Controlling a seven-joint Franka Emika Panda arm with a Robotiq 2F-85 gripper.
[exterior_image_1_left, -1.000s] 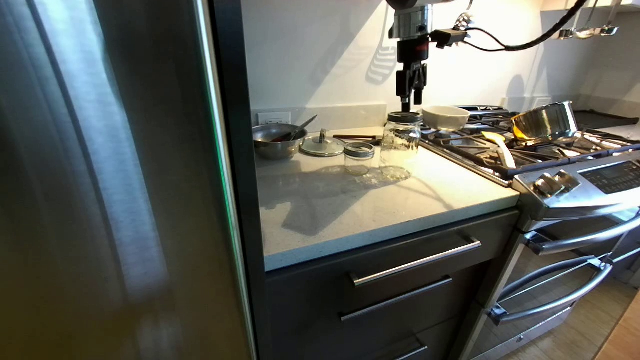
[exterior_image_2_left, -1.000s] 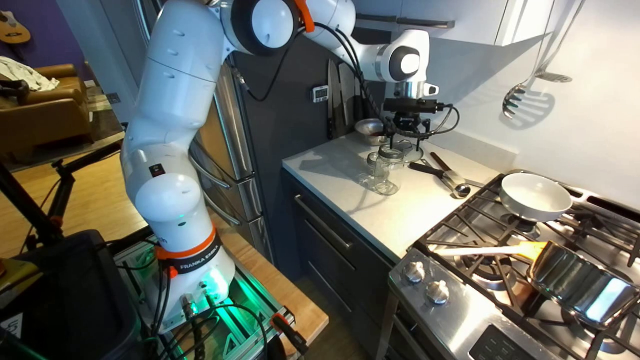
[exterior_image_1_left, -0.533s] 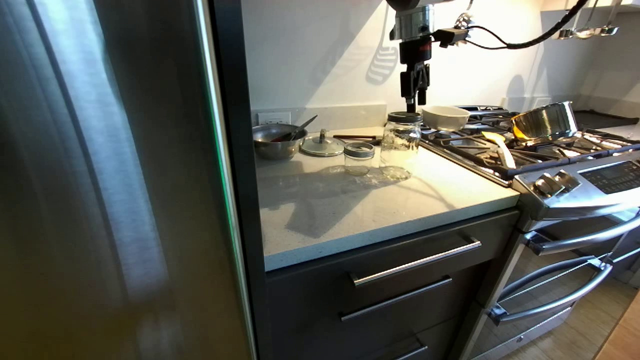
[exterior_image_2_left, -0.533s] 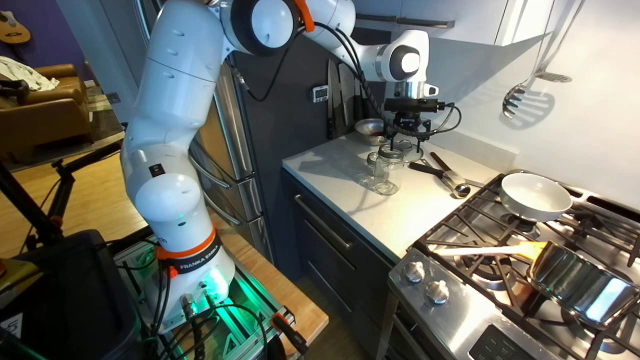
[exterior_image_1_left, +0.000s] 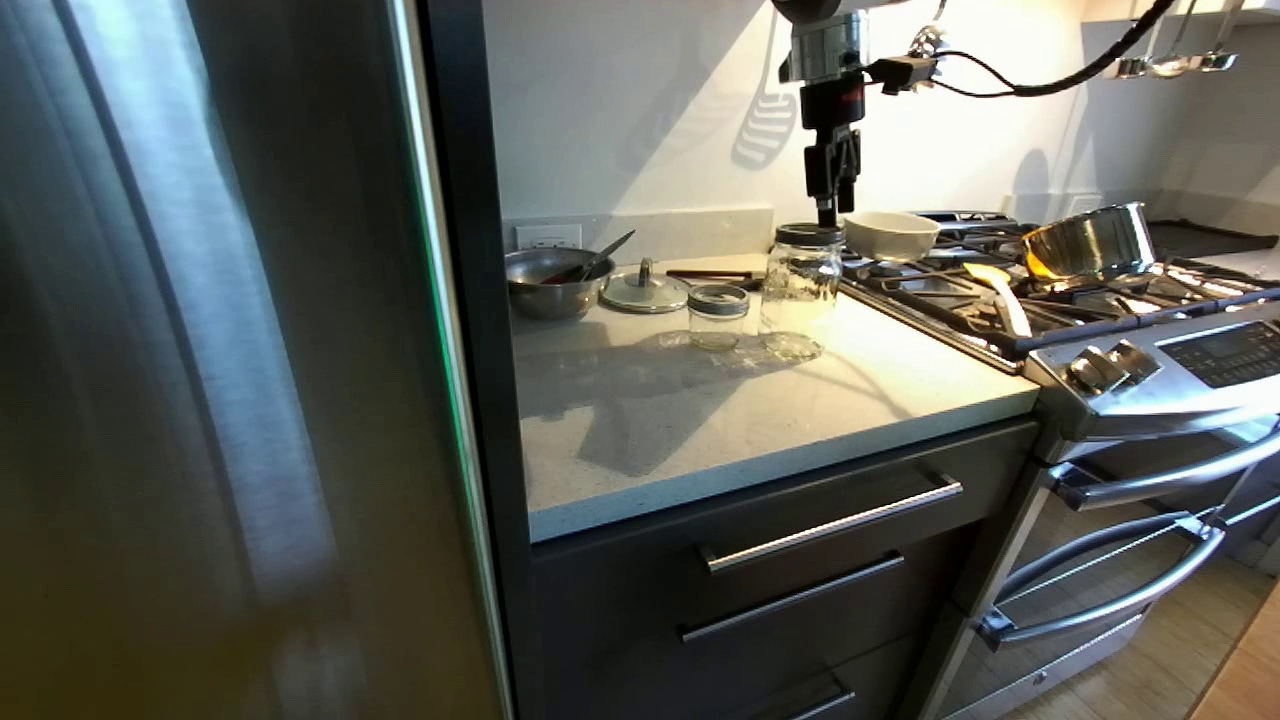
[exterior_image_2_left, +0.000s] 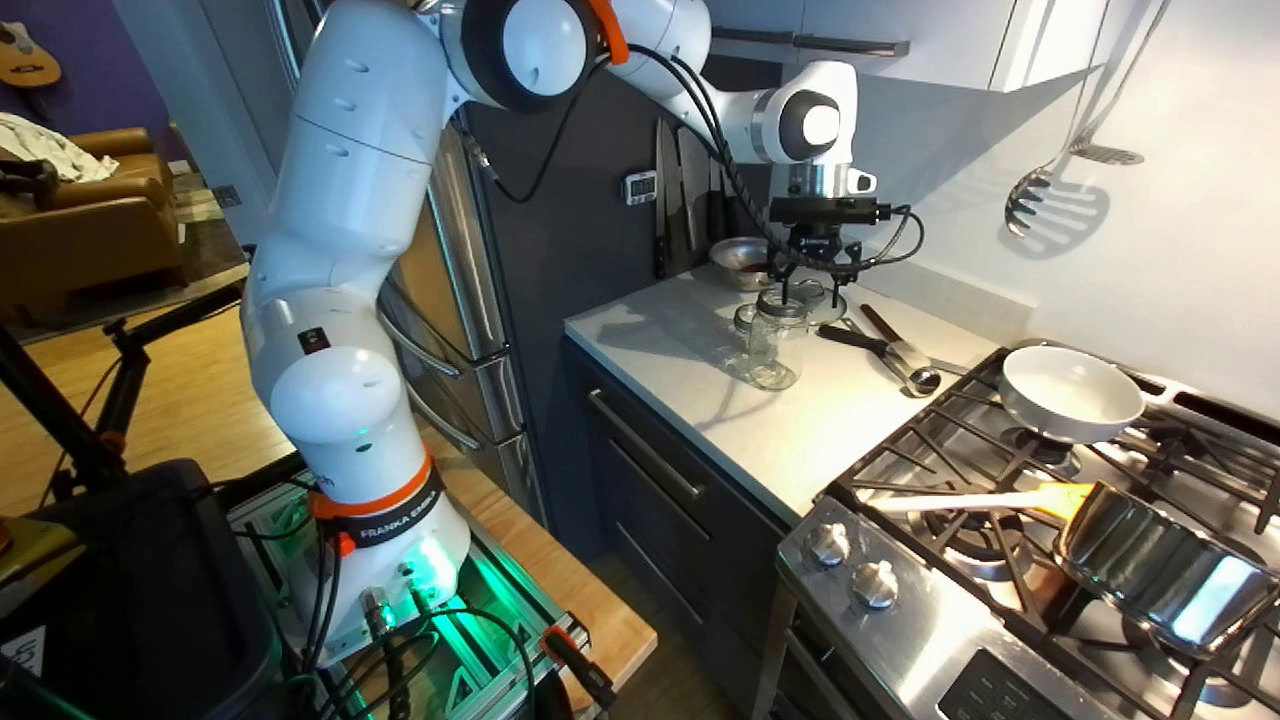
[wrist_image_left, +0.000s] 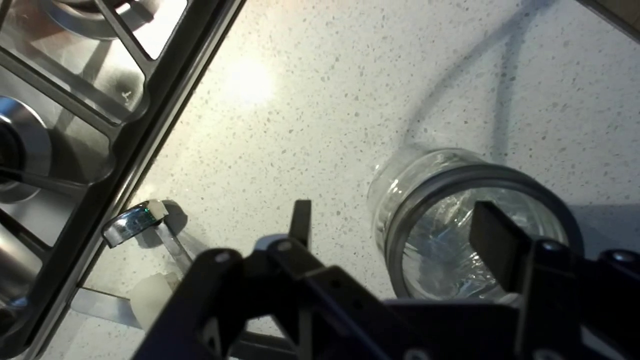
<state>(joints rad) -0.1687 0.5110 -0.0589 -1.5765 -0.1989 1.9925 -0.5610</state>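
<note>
On the table (wrist_image_left: 310, 110), the tall glass jar (exterior_image_1_left: 801, 290) is standing upright under one finger (wrist_image_left: 500, 245) of the gripper (wrist_image_left: 393, 215), not centred between both; we are seeing them spread, gripping nothing.

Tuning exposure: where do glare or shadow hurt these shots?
Wrist view: washed-out glare spot on the counter, jaws nearly black; in an exterior view: bright streaks on the fridge; in both exterior views: dark shadow on the counter, clear glass of the big jar reads faintly.
</note>
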